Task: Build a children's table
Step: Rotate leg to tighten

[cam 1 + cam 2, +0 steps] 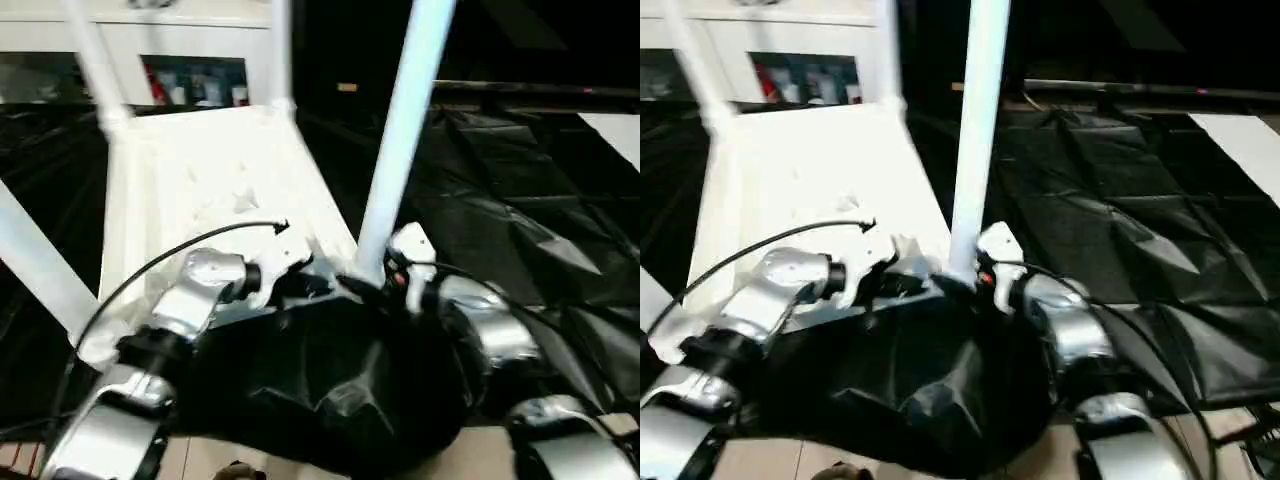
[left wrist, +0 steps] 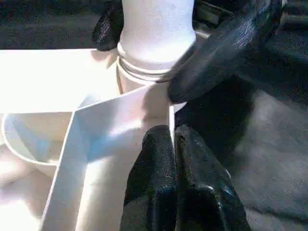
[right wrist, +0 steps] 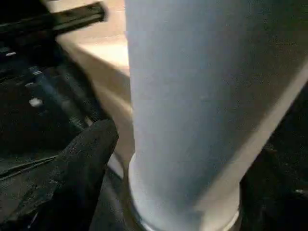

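Legs stand in all four corner sockets of my upturned tabletop (image 1: 190, 170). My left gripper (image 2: 174, 144) is pinched on its rim; my right gripper (image 3: 159, 159) brackets the near leg (image 1: 400, 140), jaws apart, still screwing it in.

Black plastic sheeting (image 1: 1120, 250) covers the work table, the upturned white tabletop (image 1: 200, 180) lying on it.

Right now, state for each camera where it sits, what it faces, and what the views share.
Both eye views: on the head, looking down at the upturned tabletop; silver forearms show.
Left wrist view: on the left wrist, facing a rib; left gripper shut on it.
Right wrist view: on the right wrist, facing the near right leg; one black finger beside it.
Shared: that leg.
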Controlling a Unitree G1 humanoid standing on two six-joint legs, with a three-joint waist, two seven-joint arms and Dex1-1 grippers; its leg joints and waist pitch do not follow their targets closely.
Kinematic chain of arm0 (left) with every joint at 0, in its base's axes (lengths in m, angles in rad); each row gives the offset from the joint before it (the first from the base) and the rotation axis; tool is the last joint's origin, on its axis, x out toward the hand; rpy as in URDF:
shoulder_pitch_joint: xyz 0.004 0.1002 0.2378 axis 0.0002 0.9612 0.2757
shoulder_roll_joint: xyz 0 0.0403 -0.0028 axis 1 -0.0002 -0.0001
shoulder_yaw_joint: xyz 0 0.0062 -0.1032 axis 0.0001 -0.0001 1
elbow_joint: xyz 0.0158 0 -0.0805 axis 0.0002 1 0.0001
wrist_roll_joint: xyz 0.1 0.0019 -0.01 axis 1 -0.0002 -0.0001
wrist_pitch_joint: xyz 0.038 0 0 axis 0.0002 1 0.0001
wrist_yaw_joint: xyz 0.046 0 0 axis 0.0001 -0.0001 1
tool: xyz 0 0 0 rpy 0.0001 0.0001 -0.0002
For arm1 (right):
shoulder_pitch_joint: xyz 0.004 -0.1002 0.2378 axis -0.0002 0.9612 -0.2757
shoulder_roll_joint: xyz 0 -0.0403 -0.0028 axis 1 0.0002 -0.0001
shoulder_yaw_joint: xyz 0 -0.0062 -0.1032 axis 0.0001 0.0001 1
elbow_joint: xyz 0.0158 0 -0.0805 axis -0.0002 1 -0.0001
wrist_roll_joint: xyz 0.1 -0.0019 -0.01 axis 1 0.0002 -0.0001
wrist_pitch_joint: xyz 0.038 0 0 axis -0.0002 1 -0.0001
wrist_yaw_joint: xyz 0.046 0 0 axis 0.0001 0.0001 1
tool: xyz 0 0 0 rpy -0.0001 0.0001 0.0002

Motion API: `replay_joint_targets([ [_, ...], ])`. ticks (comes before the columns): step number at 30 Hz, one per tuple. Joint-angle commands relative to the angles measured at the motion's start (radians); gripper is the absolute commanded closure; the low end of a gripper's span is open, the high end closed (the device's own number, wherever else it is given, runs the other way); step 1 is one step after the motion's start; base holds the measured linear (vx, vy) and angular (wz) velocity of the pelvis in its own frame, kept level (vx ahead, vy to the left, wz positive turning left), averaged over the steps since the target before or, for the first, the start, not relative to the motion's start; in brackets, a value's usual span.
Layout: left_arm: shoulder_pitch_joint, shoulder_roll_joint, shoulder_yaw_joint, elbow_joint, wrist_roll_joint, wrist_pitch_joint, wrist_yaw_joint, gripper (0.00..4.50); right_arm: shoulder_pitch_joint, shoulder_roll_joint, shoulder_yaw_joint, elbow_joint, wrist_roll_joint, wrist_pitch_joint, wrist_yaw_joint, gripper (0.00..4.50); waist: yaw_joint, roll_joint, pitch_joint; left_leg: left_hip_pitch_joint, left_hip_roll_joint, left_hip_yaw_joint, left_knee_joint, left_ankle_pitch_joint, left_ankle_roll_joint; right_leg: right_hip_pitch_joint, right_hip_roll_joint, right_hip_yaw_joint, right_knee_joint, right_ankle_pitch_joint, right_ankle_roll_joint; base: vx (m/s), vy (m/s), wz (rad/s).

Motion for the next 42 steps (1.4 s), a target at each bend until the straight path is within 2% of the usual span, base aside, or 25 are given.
replay_joint_targets([
  [1,0.006,-0.004,-0.017,-0.049,-0.031,-0.016,-0.048,4.50,0.008,-0.005,0.032,-0.040,0.031,0.025,0.087,0.82,0.002,0.004,-0.068,0.020,0.072,-0.031,-0.067,-0.275,0.035,0.045,-0.099,0.056,-0.079,-0.346,-0.190,0.000,0.000,0.00],
  [2,0.010,0.000,-0.017,-0.056,-0.035,-0.011,-0.058,4.50,0.011,-0.011,0.034,-0.045,0.035,0.032,0.103,0.99,0.005,0.004,-0.067,0.020,0.073,-0.031,-0.068,-0.274,0.034,0.044,-0.098,0.057,-0.079,-0.346,-0.191,0.000,0.000,0.00],
  [4,0.023,0.014,-0.014,-0.079,-0.049,0.003,-0.089,4.50,0.019,-0.028,0.048,-0.061,0.042,0.045,0.147,0.99,0.008,0.004,-0.068,0.020,0.072,-0.030,-0.068,-0.272,0.030,0.043,-0.099,0.056,-0.078,-0.353,-0.191,0.000,0.000,0.00],
  [6,0.029,0.023,-0.016,-0.087,-0.056,0.006,-0.105,4.50,0.025,-0.035,0.056,-0.069,0.045,0.052,0.172,1.32,0.010,0.004,-0.068,0.020,0.072,-0.030,-0.068,-0.269,0.028,0.041,-0.099,0.057,-0.078,-0.348,-0.191,0.000,0.000,0.00],
  [11,0.039,0.043,-0.017,-0.096,-0.059,0.006,-0.123,4.50,0.032,-0.039,0.065,-0.083,0.045,0.063,0.201,1.74,0.014,0.000,-0.068,0.018,0.072,-0.031,-0.069,-0.262,0.028,0.043,-0.100,0.056,-0.076,-0.360,-0.184,0.000,0.000,0.00],
  [19,0.046,0.053,-0.010,-0.103,-0.050,0.015,-0.103,4.50,0.039,-0.034,0.068,-0.100,0.047,0.077,0.202,1.89,0.013,-0.001,-0.068,0.019,0.069,-0.031,-0.067,-0.257,0.025,0.042,-0.101,0.057,-0.079,-0.368,-0.178,0.000,0.000,0.00],
  [22,0.019,0.027,0.004,-0.067,-0.030,0.027,-0.016,4.50,0.036,-0.004,0.042,-0.085,0.045,0.097,0.118,1.89,0.013,-0.002,-0.068,0.019,0.070,-0.032,-0.068,-0.258,0.024,0.042,-0.102,0.056,-0.080,-0.376,-0.176,0.000,0.000,0.00],
  [23,-0.015,-0.015,0.029,-0.029,-0.028,0.040,0.068,4.50,0.021,0.046,0.009,-0.037,0.030,0.103,-0.037,1.89,0.007,-0.002,-0.064,0.023,0.066,-0.033,-0.069,-0.278,0.009,0.035,-0.101,0.057,-0.085,-0.414,-0.169,0.000,0.000,0.00],
  [25,-0.036,-0.043,0.042,-0.013,-0.026,0.056,0.118,4.50,0.006,0.082,-0.011,0.002,0.014,0.115,-0.161,1.89,-0.002,-0.001,-0.064,0.023,0.064,-0.039,-0.069,-0.303,-0.011,0.035,-0.106,0.054,-0.091,-0.479,-0.152,0.000,0.000,0.00],
  [26,-0.045,-0.057,0.044,-0.005,-0.023,0.059,0.142,4.50,-0.002,0.101,-0.020,0.020,0.008,0.123,-0.218,1.89,-0.009,-0.003,-0.064,0.020,0.064,-0.043,-0.071,-0.313,-0.015,0.039,-0.106,0.052,-0.093,-0.503,-0.138,0.000,0.000,0.00],
  [29,-0.077,-0.105,0.044,0.026,-0.009,0.072,0.215,4.50,-0.025,0.167,-0.048,0.073,0.001,0.128,-0.380,1.89,-0.018,0.001,-0.064,0.023,0.062,-0.043,-0.069,-0.328,-0.015,0.033,-0.106,0.053,-0.100,-0.521,-0.125,0.000,0.000,0.00],
  [30,-0.087,-0.119,0.043,0.037,-0.005,0.075,0.234,4.50,-0.036,0.188,-0.059,0.090,0.002,0.133,-0.431,1.89,-0.022,0.002,-0.064,0.027,0.061,-0.043,-0.068,-0.336,-0.015,0.029,-0.105,0.054,-0.101,-0.518,-0.128,0.000,0.000,0.00],
  [34,-0.115,-0.170,0.034,0.069,0.008,0.076,0.295,4.50,-0.080,0.260,-0.075,0.148,-0.019,0.111,-0.579,1.89,-0.033,0.002,-0.066,0.022,0.061,-0.042,-0.069,-0.326,-0.015,0.032,-0.102,0.054,-0.096,-0.470,-0.141,0.000,0.000,0.00],
  [35,-0.121,-0.181,0.029,0.076,0.012,0.069,0.297,4.50,-0.089,0.268,-0.042,0.152,-0.058,0.066,-0.574,1.89,-0.030,0.003,-0.068,0.020,0.060,-0.038,-0.067,-0.308,-0.009,0.035,-0.104,0.057,-0.094,-0.424,-0.151,0.000,0.000,0.00],
  [37,-0.121,-0.182,0.020,0.077,0.018,0.057,0.287,4.50,-0.091,0.271,-0.027,0.149,-0.069,0.042,-0.551,1.89,-0.029,0.002,-0.069,0.019,0.060,-0.037,-0.066,-0.294,0.001,0.037,-0.103,0.058,-0.090,-0.392,-0.158,0.000,0.000,0.00],
  [38,-0.114,-0.174,0.008,0.069,0.020,0.045,0.264,4.50,-0.088,0.271,-0.026,0.134,-0.046,0.039,-0.492,1.34,-0.027,0.001,-0.070,0.016,0.058,-0.034,-0.065,-0.270,0.018,0.041,-0.101,0.059,-0.086,-0.353,-0.170,0.000,0.000,0.00],
  [42,-0.099,-0.153,-0.003,0.054,0.015,0.037,0.223,4.50,-0.082,0.253,-0.023,0.115,-0.023,0.039,-0.415,1.11,-0.026,0.001,-0.071,0.012,0.060,-0.034,-0.065,-0.240,0.035,0.048,-0.102,0.058,-0.080,-0.315,-0.184,0.000,0.000,0.00],
])
